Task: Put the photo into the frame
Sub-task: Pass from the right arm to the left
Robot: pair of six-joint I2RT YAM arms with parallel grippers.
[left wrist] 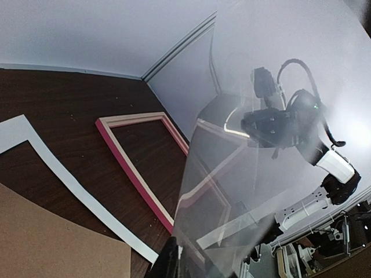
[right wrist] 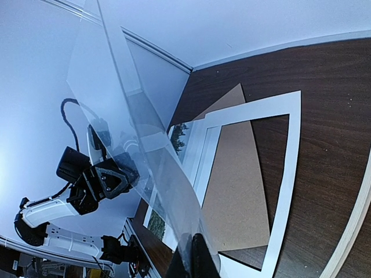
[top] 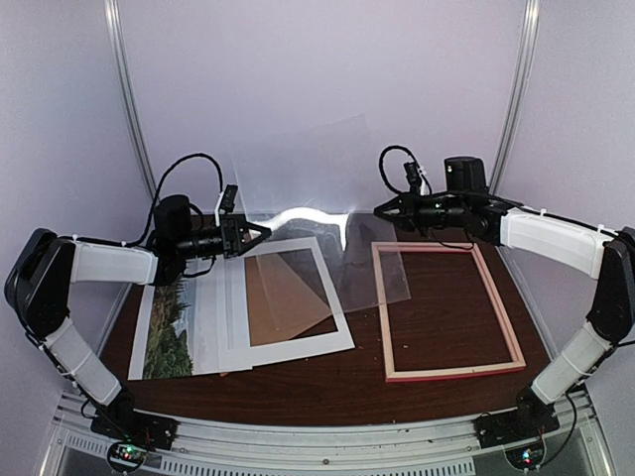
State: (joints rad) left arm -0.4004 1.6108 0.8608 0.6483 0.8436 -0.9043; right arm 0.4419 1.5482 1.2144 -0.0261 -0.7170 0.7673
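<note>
Where the frame lies: large thin-railed rectangular wooden frame (top: 451, 371), flat on the right half of the dark brown wood table (top: 327, 392). Pale pinkish side faces up, and the left wrist view shows bright pink along its outer edge (left wrist: 134, 176).
Inside the frame: bare table top shows through the opening. There is a faint clear patch over its far-left corner, and I cannot tell if that is a sheet edge or a reflection.
Photo: thin landscape print of green trees and pale sky (top: 169, 327), flat at the left of the table with its right part tucked under the mat. It is outside the frame and well apart from it.
Mat: white rectangular card mat with a window (top: 288, 353), flat mid-table between photo and frame, not touching the frame.
Backing board: plain brown backing board (top: 288, 293), seen through the mat window and skewed against it.
Clear sheet: thin clear sheet (top: 308, 178), raised over the far middle of the table, standing roughly upright, bowed, with glare across its middle.
Left gripper: left gripper (top: 260, 232) has its arm stretched level and points right. Jaws are closing on the clear sheet's left edge.
Right gripper: right gripper (top: 381, 209) has its arm stretched level and points left, above the frame's far rail. Jaws are closed on the sheet's right edge, fingers (right wrist: 200, 258) together about midway along it.
</note>
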